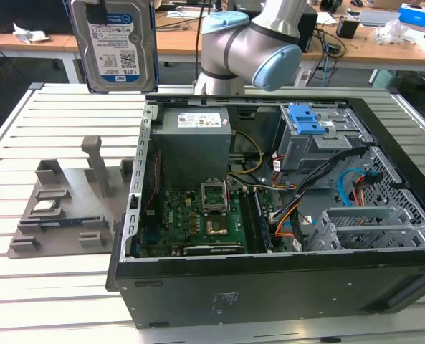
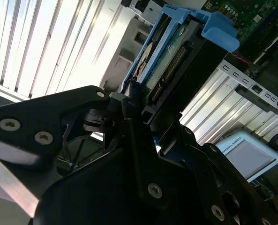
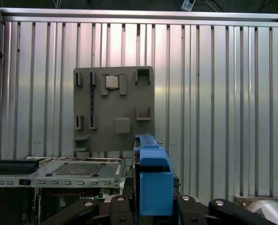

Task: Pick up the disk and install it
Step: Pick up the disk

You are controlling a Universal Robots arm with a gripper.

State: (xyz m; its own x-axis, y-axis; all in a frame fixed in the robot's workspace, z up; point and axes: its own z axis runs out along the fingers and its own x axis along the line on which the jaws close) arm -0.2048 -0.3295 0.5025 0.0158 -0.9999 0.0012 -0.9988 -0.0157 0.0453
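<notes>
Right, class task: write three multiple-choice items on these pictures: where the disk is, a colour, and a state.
1. Where is the disk? A in the computer case; B held up in the air; C on the grey tray.
2. Its carrier frame is: A red; B green; C blue.
3. The gripper is: A shut on the disk; B open; C shut on nothing.
Key: B, it hangs clear of every surface; C, blue in both wrist views; A, it clamps the frame.

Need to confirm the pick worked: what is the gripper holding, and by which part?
The disk, up in the air. The gripper is shut on its connector end, with the rest of the disk hanging free below.
</notes>
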